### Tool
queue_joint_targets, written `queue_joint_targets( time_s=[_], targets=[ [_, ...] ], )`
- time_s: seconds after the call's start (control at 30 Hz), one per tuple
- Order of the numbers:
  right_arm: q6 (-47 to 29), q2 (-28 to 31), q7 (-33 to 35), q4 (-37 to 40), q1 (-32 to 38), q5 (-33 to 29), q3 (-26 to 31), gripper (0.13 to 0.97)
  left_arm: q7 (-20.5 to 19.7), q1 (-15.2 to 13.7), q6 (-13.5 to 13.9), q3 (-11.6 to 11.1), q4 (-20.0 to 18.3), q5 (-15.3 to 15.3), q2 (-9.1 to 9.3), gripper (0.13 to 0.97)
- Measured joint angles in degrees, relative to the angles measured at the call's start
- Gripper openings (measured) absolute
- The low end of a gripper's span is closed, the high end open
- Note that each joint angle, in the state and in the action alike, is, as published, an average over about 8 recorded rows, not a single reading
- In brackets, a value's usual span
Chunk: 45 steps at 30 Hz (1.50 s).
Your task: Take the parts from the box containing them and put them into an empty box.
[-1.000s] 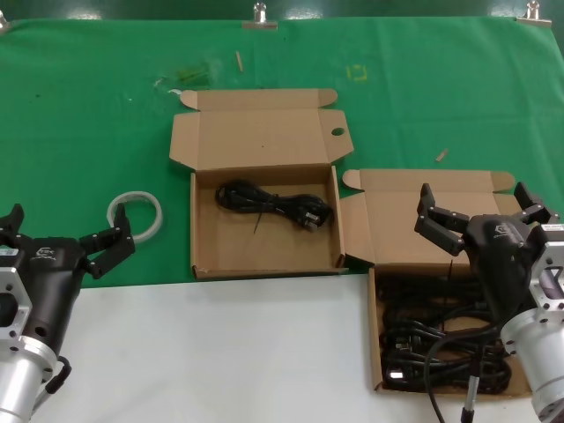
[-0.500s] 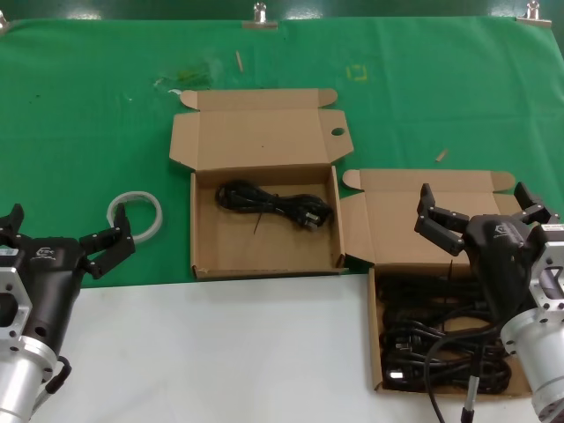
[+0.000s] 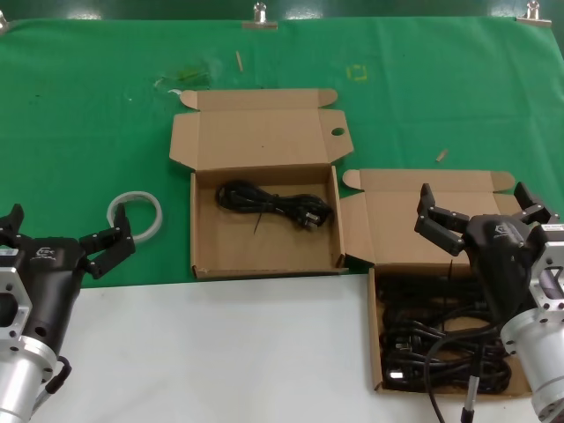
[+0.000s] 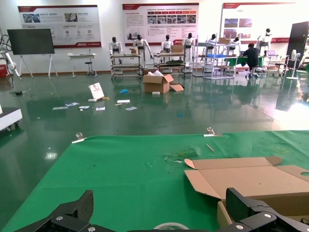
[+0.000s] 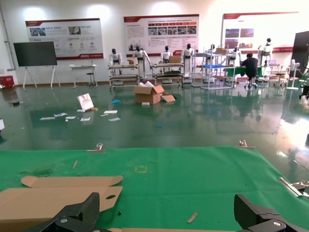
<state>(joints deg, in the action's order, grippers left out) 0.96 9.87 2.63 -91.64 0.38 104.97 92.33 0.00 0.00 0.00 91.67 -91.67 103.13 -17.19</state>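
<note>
Head view: right pincer (image 3: 480, 214) gapes empty above glossy black cables (image 3: 441, 339) heaped in a brown cardboard box (image 3: 374, 330); left pincer (image 3: 66, 236) (also spread, empty) beside a white tape ring (image 3: 137, 214).

Even, diffuse overhead light fills the head view, with soft shadows inside the near walls of the open box (image 3: 264, 225) and the full box (image 3: 441, 335), where the black cables (image 3: 441, 339) merge into a dark mass. Both wrist views show bright reflections on the glossy hall floor (image 4: 145, 116), strongest at the far right of the right wrist view, and the wall posters (image 5: 161, 34) are washed out by glare. Focus is sharp on the green cloth (image 3: 88, 115); the near pincer fingers (image 4: 77, 210) are slightly soft.
</note>
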Motion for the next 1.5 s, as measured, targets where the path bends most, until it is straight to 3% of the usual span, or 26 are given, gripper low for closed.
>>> queue_joint_targets(
  time_s=[1.5],
  targets=[
    [0.0, 0.0, 0.0, 0.0, 0.0, 0.0, 0.0, 0.966, 0.0, 0.0, 0.0, 0.0, 0.0, 0.0, 0.00, 0.965]
  ],
)
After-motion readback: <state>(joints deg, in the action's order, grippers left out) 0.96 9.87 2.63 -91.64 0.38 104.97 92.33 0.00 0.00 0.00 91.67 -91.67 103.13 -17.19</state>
